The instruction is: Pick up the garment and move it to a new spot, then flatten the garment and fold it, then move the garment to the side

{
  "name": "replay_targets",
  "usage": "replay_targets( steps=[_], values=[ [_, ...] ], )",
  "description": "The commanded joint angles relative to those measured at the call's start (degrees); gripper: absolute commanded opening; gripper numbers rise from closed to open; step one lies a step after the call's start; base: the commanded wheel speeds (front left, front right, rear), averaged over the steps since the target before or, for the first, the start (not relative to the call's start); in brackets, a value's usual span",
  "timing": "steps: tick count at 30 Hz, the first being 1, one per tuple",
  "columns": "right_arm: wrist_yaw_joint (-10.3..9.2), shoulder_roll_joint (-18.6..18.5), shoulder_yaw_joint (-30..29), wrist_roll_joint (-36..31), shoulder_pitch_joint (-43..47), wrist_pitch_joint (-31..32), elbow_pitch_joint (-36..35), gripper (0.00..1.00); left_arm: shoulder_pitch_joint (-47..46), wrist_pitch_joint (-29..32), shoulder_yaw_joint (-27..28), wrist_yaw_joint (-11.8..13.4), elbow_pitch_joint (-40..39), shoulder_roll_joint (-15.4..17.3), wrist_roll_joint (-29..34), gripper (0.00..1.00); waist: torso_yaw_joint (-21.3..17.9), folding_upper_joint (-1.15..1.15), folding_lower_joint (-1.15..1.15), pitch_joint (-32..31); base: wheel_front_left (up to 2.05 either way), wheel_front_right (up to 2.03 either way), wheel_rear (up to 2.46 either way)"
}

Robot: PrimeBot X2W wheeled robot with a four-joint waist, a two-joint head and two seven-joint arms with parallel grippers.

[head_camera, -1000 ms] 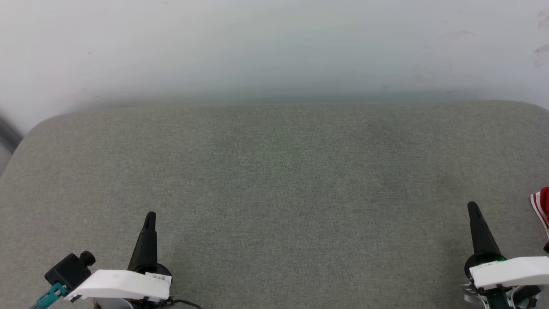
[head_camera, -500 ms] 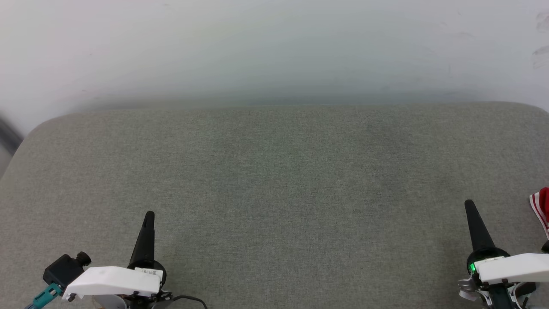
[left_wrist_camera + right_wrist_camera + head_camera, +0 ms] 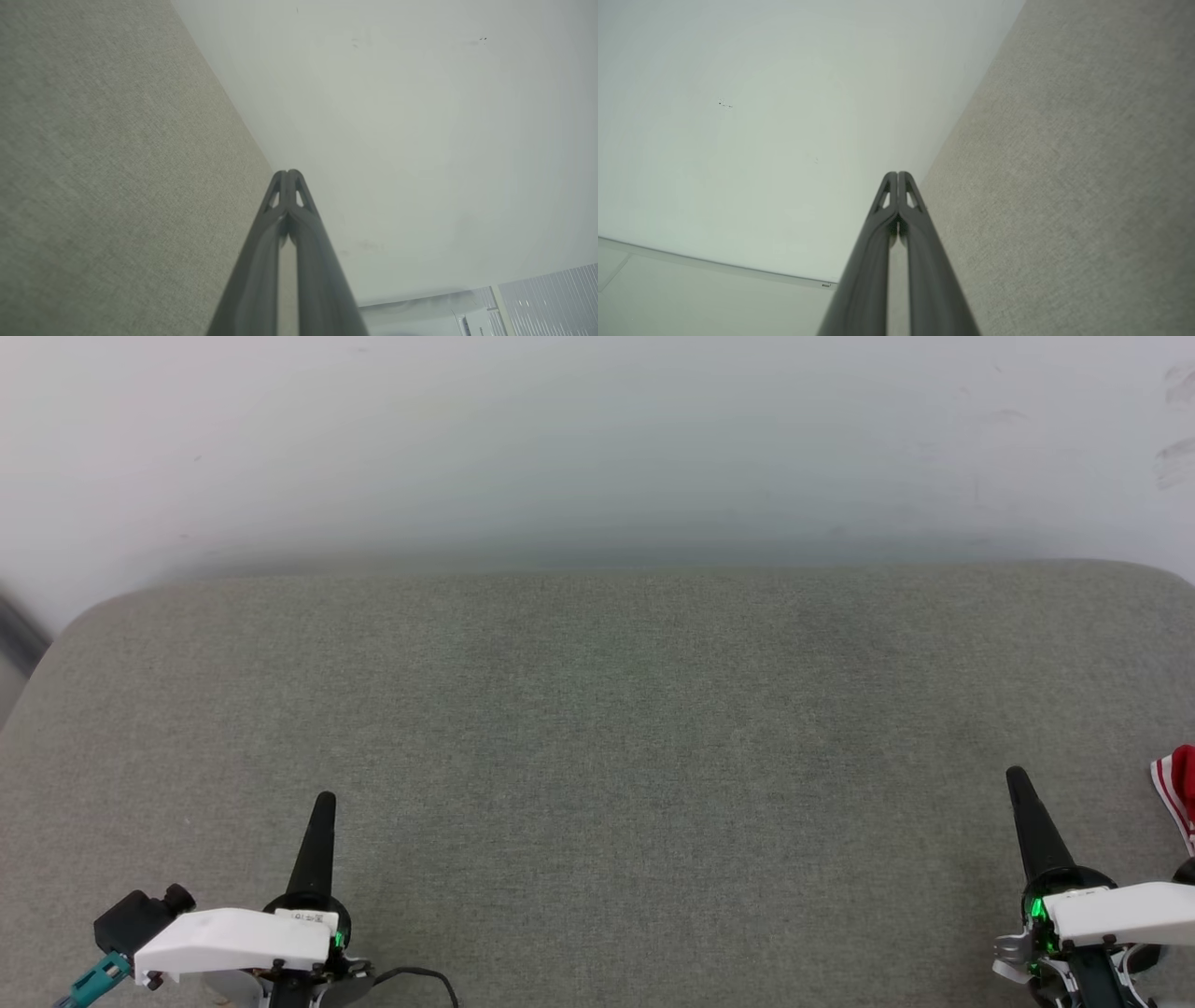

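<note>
A small corner of the garment (image 3: 1178, 789), red with white-and-red striped trim, lies at the far right edge of the head view on the grey-green cushioned surface (image 3: 597, 728); the rest of it is cut off. My left gripper (image 3: 324, 800) rests at the lower left, shut with nothing in it, its tips (image 3: 289, 173) pressed together in the left wrist view. At the lower right my right gripper (image 3: 1013, 775) is shut and empty too, tips (image 3: 897, 174) touching in the right wrist view. It stands a short way left of the garment, apart from it.
A pale wall (image 3: 597, 439) rises behind the cushioned surface. The surface's rounded left corner (image 3: 84, 616) and right corner (image 3: 1167, 574) mark its back edge. A ribbed white panel (image 3: 551, 298) appears at the lower right of the left wrist view.
Both grippers have stayed almost in place. The garment corner has not moved.
</note>
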Motion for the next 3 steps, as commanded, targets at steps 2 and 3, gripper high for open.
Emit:
replay_targets(
  steps=[2,3],
  values=[
    [-0.01,0.4,-0.2,2.2,-1.3,0.5,0.1,0.00,-1.4,0.6,0.4,-0.2,0.1,0.2,-2.4,0.00,0.0,0.00,0.00,-0.1,0.00,0.00,0.00],
    [-0.01,0.4,-0.3,2.7,-1.4,0.6,0.1,0.00,-1.5,0.7,0.4,-0.2,0.2,0.2,-3.0,0.00,0.0,0.00,0.00,-0.1,0.00,0.00,0.00]
  ],
)
